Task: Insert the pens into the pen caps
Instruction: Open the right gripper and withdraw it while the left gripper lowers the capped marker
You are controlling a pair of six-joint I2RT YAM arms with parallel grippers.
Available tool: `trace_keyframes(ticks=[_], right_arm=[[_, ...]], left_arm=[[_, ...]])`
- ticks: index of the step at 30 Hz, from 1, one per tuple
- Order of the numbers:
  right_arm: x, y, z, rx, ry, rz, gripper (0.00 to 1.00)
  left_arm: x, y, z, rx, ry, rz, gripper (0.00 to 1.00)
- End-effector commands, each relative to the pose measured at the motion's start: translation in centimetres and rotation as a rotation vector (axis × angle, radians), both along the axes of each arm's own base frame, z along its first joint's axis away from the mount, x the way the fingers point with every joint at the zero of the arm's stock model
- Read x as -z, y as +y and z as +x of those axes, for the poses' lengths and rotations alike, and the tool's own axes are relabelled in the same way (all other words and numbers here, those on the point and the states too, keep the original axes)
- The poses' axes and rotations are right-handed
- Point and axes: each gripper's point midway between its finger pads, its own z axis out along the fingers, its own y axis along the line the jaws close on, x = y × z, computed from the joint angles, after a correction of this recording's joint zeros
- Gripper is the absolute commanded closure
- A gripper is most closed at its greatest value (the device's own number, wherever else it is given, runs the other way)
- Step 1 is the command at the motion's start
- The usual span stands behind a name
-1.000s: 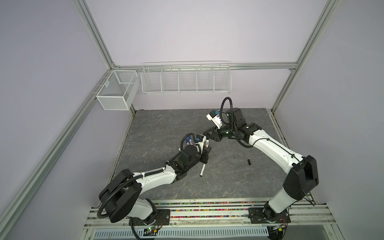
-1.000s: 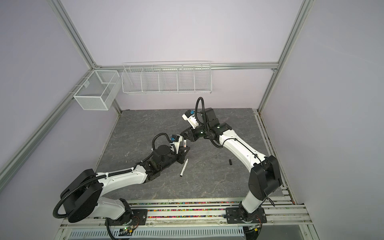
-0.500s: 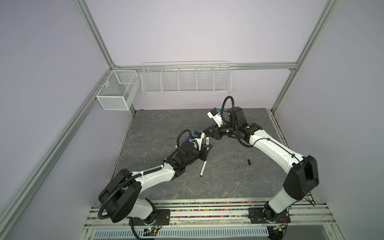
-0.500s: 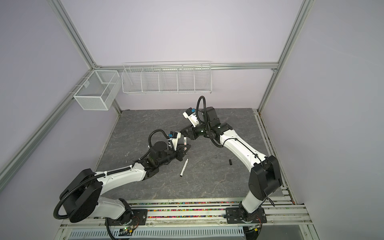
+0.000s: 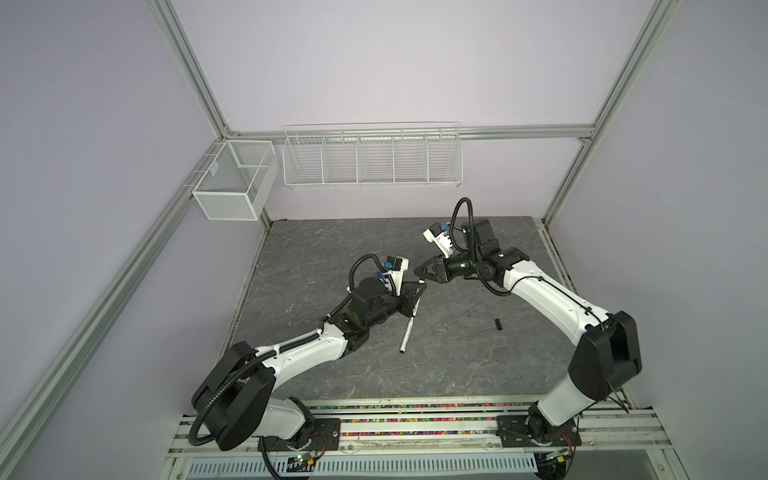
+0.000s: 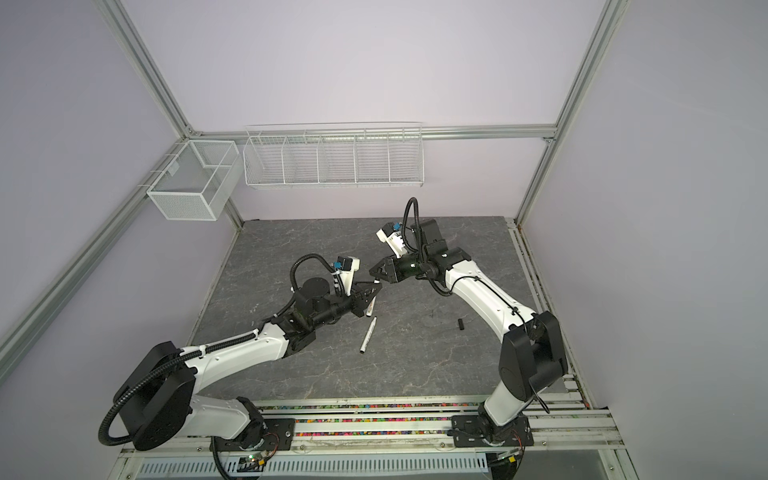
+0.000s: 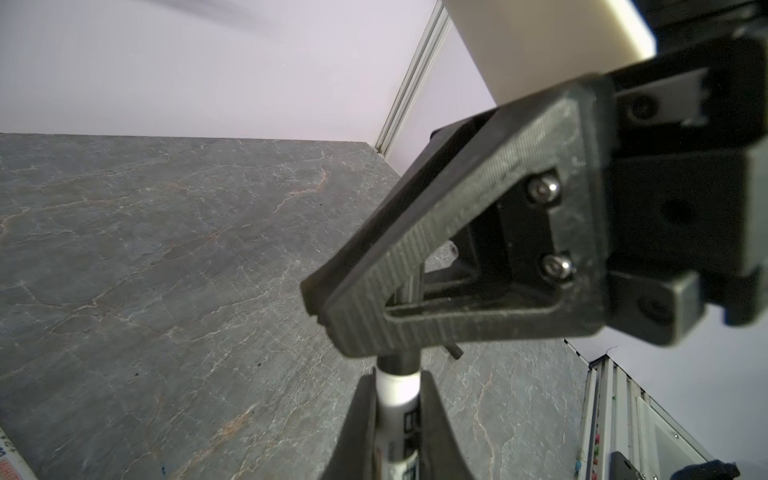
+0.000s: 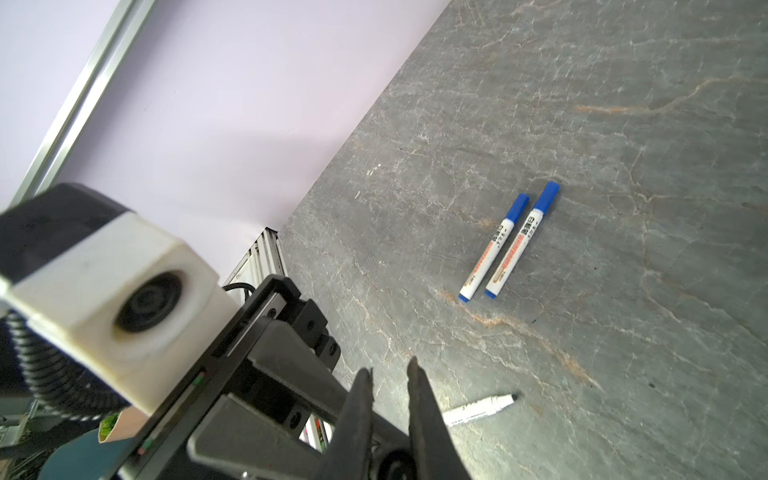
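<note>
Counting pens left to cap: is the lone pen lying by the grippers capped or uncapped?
Uncapped: the pen shows a bare dark tip in the right wrist view, with no cap on it.

The left arm (image 5: 309, 353) and right arm (image 5: 544, 299) share glossy white link shells (image 6: 245, 353) between bulky black joint housings (image 5: 604, 365), bolted to black base plates (image 5: 536, 432) at five and seven o'clock in both top views. A ribbed black cable hose (image 5: 208, 401) loops off the left one. White boxy wrist cameras (image 8: 112, 286) carry round black lenses. The right gripper (image 7: 321, 308) has dark grey, ridged triangular plastic fingers (image 7: 457, 224) with two silver socket-head screws (image 7: 543, 189).
</note>
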Motion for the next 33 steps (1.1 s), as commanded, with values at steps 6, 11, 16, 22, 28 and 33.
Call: trace_keyframes(ticks=[6,11,16,22,28,33], right_arm=[[3.7,-1.4,-5.9,-0.055,0.342,-0.126,0.92],[-1.0,-0.4,-2.9,0.011,0.205,0.004,0.44],[-7.9,-2.6,1.7,0.221,-0.011,0.127,0.32],[-8.3,-7.3,3.0,0.428,-0.114,0.054,0.32],[-4.2,-8.9,2.5,0.471,-0.041,-0.076,0.34],[-2.7,-9.1,2.2,0.467,-0.011,-0.104,0.35]], left_arm=[[-7.4,1.7,1.1,-0.202,-0.193,-0.126,1.00],[-3.2,1.6,0.6,-0.187,-0.091,-0.074,1.00],[1.1,1.8,1.1,-0.217,-0.004,-0.019,1.00],[6.3,3.5,4.6,-0.370,0.158,0.017,1.00],[11.2,4.1,7.6,-0.476,0.200,0.157,1.00],[14.0,4.3,9.4,-0.537,0.246,0.246,0.98]])
